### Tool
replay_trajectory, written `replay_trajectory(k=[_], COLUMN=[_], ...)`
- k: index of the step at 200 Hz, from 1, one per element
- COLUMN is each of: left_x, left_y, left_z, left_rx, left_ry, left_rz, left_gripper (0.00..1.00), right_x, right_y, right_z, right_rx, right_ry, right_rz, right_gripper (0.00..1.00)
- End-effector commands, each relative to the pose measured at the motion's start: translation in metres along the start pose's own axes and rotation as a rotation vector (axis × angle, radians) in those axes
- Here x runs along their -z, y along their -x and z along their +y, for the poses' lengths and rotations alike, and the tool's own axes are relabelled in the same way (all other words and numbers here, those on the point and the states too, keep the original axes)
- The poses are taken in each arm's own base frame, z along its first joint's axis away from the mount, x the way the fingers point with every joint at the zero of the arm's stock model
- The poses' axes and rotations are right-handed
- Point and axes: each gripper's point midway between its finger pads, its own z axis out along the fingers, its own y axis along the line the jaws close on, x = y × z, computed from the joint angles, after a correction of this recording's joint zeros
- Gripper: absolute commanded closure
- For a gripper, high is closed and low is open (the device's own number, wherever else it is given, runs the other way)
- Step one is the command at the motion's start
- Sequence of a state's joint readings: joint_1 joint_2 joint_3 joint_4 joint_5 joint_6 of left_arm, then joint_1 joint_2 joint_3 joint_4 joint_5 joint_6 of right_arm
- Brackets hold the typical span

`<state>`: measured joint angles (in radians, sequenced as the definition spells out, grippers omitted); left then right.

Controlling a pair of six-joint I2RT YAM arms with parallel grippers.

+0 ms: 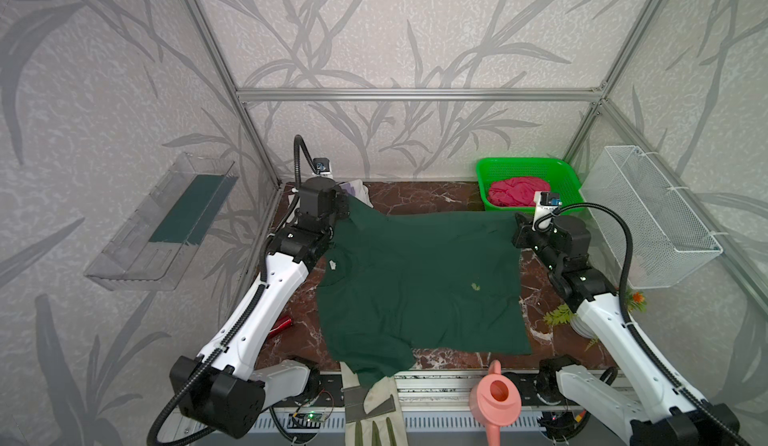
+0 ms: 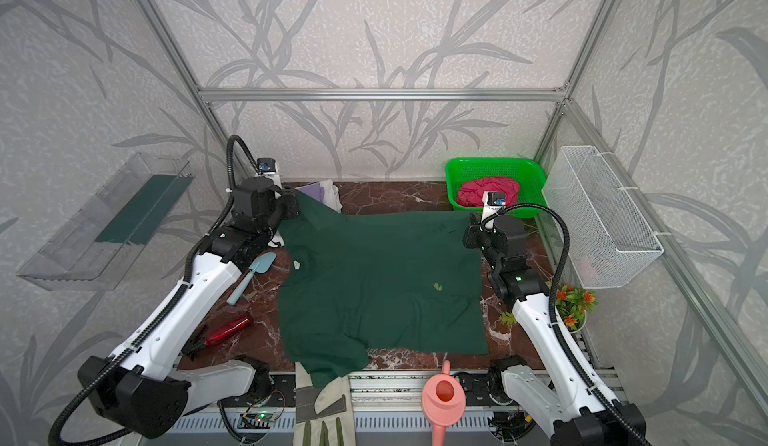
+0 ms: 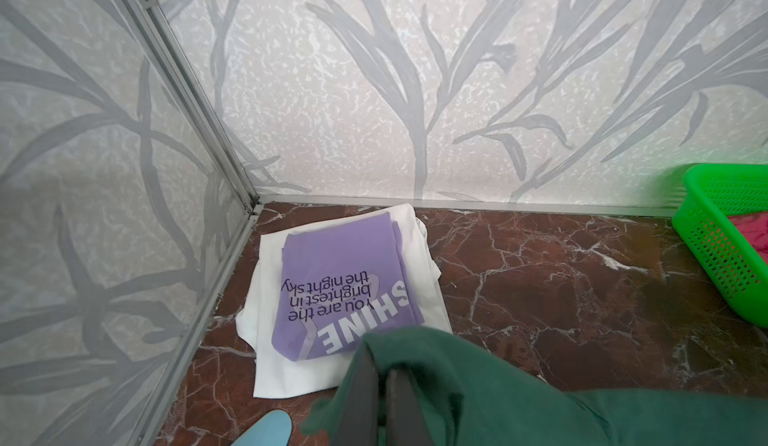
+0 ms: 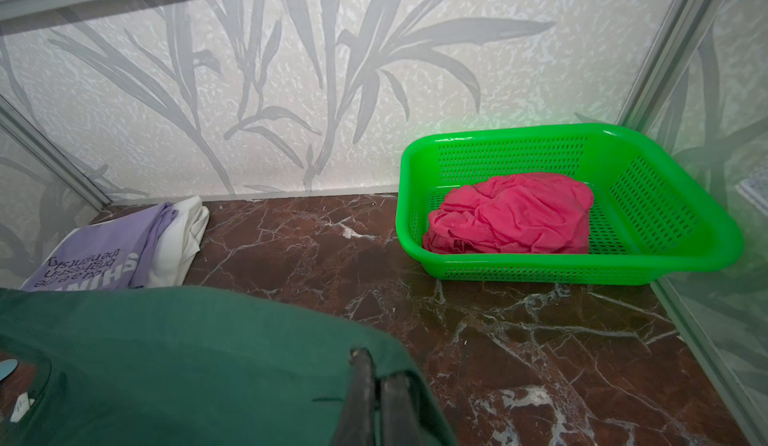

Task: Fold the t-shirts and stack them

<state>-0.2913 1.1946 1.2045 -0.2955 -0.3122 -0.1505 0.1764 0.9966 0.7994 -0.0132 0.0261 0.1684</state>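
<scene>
Left gripper (image 3: pixel 380 385) is clamping shut on a far corner of the dark green tee (image 1: pixel 419 281). Right gripper (image 4: pixel 376 381) is pinching the opposite far corner, jaws closed on cloth. The tee is hanging spread above the marble table (image 1: pixel 436 198), one sleeve hanging off the near edge onto one beige glove (image 1: pixel 370 406).

Crowding its left edge: one blue trowel (image 2: pixel 253 275), one red-handled tool (image 2: pixel 228 329). By its near edge: one pink watering can (image 1: pixel 494 402).

Four tees counted. Beyond the far left corner, the lilac tee (image 3: pixel 340 256) is sitting folded on the white tee (image 3: pixel 282 365). Beyond the far right corner, one green basket (image 4: pixel 519 271) is holding the crumpled pink-red tee (image 4: pixel 511 215).
</scene>
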Motion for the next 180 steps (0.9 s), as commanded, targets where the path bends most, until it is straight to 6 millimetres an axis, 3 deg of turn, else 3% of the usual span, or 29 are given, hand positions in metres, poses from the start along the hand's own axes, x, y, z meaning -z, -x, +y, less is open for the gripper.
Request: replay_trajectory(k=[1, 35, 74, 123, 180], left_x=[0.009, -0.019, -0.065, -0.139, -0.234], left_y=[0.032, 0.012, 0.004, -0.007, -0.048], left_z=[0.007, 0.006, 0.001, 0.019, 0.037], left_rx=[0.114, 0.116, 0.12, 0.184, 0.301], left_ry=[-0.001, 0.015, 0.031, 0.141, 0.255], left_rz=[-0.145, -0.092, -0.042, 0.069, 0.28], left_gripper=[1.0, 1.0, 1.0, 1.0, 1.0], right_x=[-0.009, -0.036, -0.076, -0.149, -0.235], right_y=[0.02, 0.01, 0.003, -0.004, -0.03], right_z=[0.003, 0.001, 0.0, -0.003, 0.007], right_rx=[-0.016, -0.017, -0.013, 0.002, -0.001], right_ry=[0.015, 0.002, -0.003, -0.027, 0.028], right_rz=[-0.094, -0.066, -0.048, -0.02, 0.064], right_gripper=[1.0, 1.0, 1.0, 1.0, 0.98])
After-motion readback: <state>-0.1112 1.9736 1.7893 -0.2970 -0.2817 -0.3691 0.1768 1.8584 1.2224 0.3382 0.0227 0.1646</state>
